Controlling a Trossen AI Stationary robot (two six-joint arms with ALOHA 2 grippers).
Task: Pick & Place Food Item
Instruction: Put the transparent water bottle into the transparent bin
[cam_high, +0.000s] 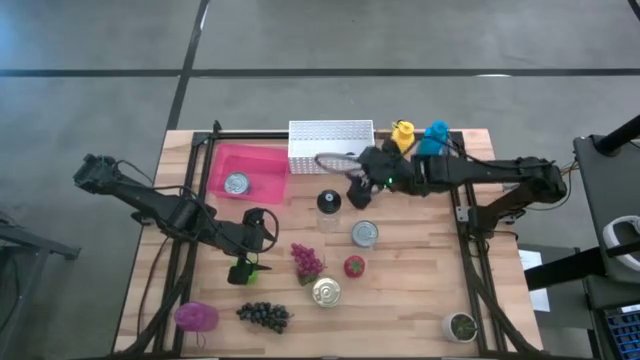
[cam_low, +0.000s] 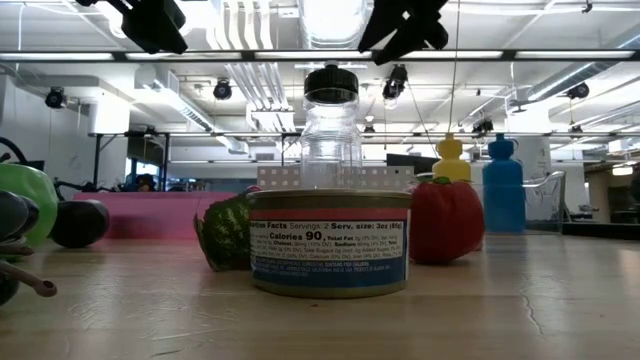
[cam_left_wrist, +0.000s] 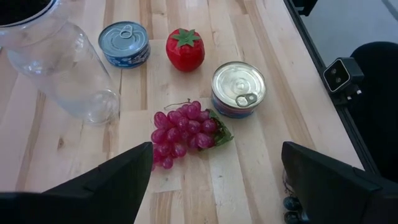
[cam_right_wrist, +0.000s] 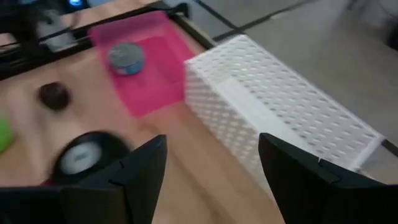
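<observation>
The likely food item in hand, a bunch of purple-red plastic grapes (cam_left_wrist: 184, 131) with a green leaf, lies loose on the wooden worktop (cam_high: 420, 290) near its middle, directly ahead of the left gripper (cam_left_wrist: 211, 180), whose fingers stand wide and hold nothing. Just beside the grapes stand a gold-lidded tin can (cam_left_wrist: 238, 89), a red plastic strawberry (cam_left_wrist: 185, 48), a blue-labelled silver can (cam_left_wrist: 124, 43) and a clear plastic jar (cam_left_wrist: 65, 68) with a black cap. Farther off, a pink rectangular tray (cam_high: 262, 165) already holding one silver can (cam_high: 236, 183) sits at the back, touching a white perforated basket (cam_high: 330, 138). The right gripper (cam_high: 358, 185) hangs near that basket, above the jar; its fingers are apart and empty. A dark grape bunch (cam_high: 264, 316), a purple round item (cam_high: 196, 317) and a green item (cam_high: 243, 270) lie nearer the front edge. Risk, as a judgement: the grapes are soft and irregular, so a shallow pinch may catch only a few berries and drop the bunch; a descending finger could also nudge the gold-lidded can or tip the light jar.
</observation>
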